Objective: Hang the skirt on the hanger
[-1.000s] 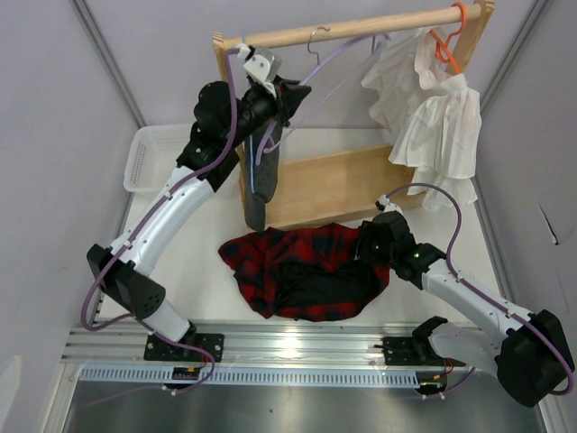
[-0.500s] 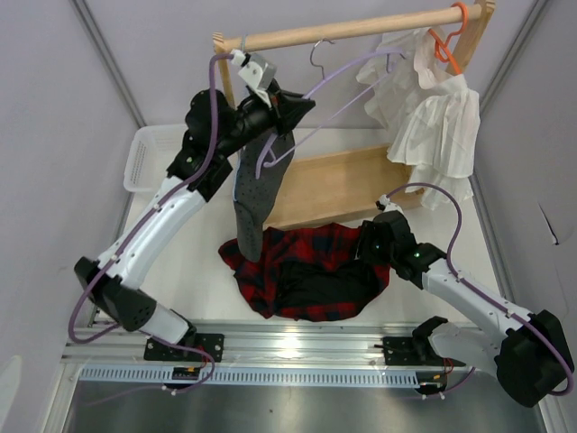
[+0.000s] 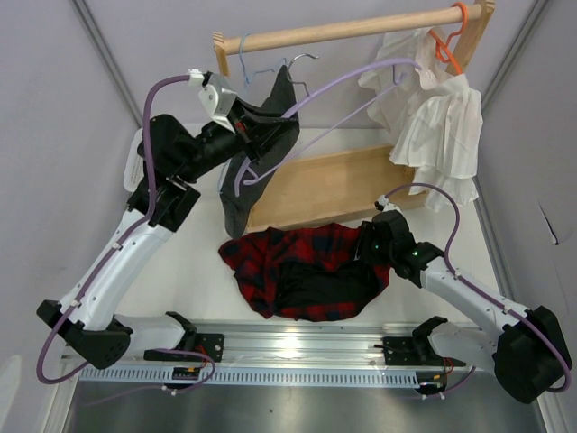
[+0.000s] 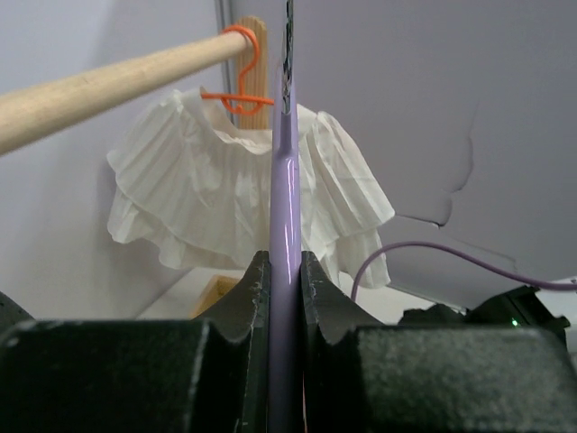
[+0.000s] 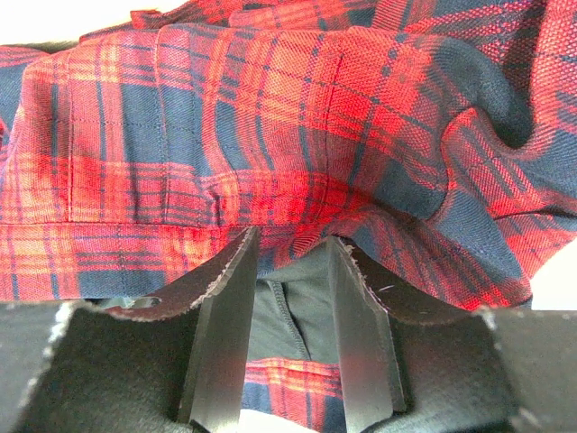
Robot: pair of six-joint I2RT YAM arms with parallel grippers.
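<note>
Under the right tool point(image 5: 290, 271) lies the skirt point(image 3: 297, 257), crumpled on the white worktop point(image 3: 203, 271) with its black lining turned up in the middle. That tool's fingers point(image 5: 216, 343) stand partway apart. A fold of the lining is bunched between them and the plaid hem drapes over their tips, so I read it as open around the skirt's right edge, not clamped on it.

Up and to the left of it, the left tool point(image 4: 285, 263) is raised well off the worktop. It is pressed together on the hanger point(image 4: 285, 225), whose lilac bar runs straight up out of the fingers in my wrist view. I cannot tell whether its hook is on the rod point(image 3: 361, 30). A dark grey garment point(image 3: 236, 203) hangs just beside and below this tool. Ahead of it, at the far end of the rod, an orange hanger point(image 3: 461, 12) carries a white ruffled garment point(image 3: 433, 126).

Between the two tools and beyond the skirt, a pale wooden board point(image 3: 334, 185) sits under the rod. Behind both tools, at the near edge, a metal rail point(image 3: 297, 343) carries the arm bases. Pale grey walls point(image 3: 54, 135) close the space on both sides and at the back. The wall to the right of the right tool bears a thin dark mark point(image 3: 544, 225).
</note>
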